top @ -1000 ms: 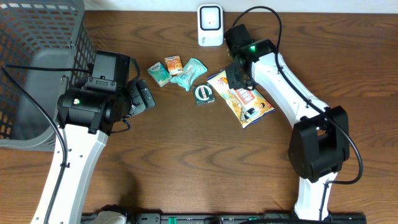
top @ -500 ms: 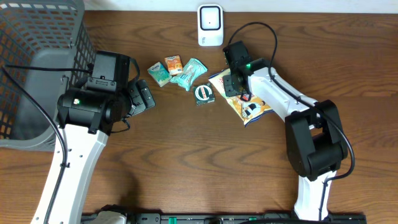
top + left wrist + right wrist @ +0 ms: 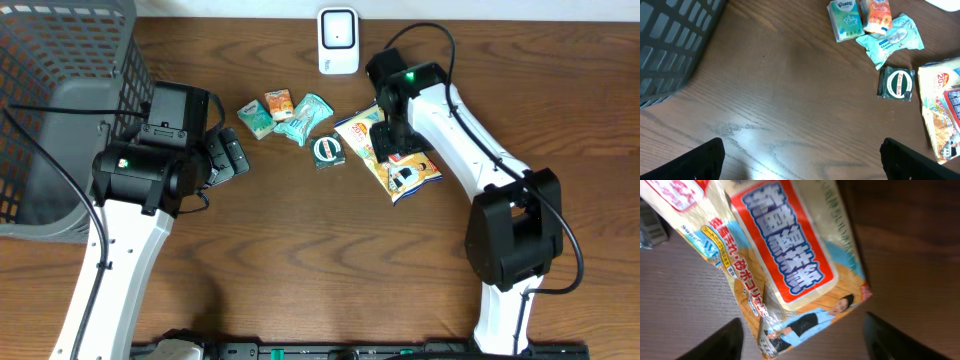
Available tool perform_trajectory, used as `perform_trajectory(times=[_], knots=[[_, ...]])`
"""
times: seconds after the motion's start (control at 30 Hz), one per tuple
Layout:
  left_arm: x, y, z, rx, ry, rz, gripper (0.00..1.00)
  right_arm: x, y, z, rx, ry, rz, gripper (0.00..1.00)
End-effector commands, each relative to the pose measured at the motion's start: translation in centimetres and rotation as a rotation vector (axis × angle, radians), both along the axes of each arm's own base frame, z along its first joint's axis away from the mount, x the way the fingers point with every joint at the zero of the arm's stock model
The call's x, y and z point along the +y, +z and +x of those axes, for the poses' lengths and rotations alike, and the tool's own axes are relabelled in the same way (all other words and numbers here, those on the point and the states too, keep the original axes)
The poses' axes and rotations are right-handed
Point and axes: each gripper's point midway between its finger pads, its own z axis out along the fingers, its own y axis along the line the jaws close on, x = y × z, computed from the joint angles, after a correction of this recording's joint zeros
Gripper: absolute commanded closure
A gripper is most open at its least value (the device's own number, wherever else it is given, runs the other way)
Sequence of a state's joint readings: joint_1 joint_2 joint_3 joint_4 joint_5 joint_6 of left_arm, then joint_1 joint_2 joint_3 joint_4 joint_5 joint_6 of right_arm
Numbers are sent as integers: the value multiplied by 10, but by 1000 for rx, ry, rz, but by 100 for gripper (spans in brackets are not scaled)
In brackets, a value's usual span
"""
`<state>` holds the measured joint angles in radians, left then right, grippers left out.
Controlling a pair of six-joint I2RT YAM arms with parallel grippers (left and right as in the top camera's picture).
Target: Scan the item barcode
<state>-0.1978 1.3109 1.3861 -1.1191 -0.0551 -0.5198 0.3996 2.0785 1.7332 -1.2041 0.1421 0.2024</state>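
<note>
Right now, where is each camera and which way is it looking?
Overhead: above the table, looking straight down; left arm and right arm show.
Left wrist: on the left arm, looking down at small packets; dark fingertips show.
Right wrist: close over the yellow snack bag; its fingertips show.
Shared: all three see that bag.

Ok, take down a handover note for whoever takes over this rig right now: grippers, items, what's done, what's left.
Left gripper: open, empty, beside the basket.
Right gripper: open, fingers spread over the snack bag, not gripping it.
Items: snack bag, three small packets and a dark packet lie on the table near the scanner.
Done: nothing held up to the scanner.
Left: probably grasp the snack bag and scan it.
</note>
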Motion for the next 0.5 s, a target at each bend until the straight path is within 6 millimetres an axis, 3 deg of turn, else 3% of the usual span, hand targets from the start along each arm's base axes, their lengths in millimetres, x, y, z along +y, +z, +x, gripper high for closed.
perform_trajectory(times=[0.0, 0.17, 0.27, 0.37, 0.47], knots=[[3, 2, 0, -5, 10, 7, 2, -2, -19, -15, 45, -20, 4, 25], [3, 2, 0, -5, 10, 7, 2, -9, -56, -32, 77, -21, -9, 20], [3, 2, 0, -5, 10, 7, 2, -14, -66, -43, 108, -21, -23, 12], [3, 2, 0, -5, 10, 7, 2, -16, -60, -50, 138, -21, -37, 1], [3, 2, 0, -5, 10, 7, 2, -17, -38, -48, 156, -21, -53, 1]])
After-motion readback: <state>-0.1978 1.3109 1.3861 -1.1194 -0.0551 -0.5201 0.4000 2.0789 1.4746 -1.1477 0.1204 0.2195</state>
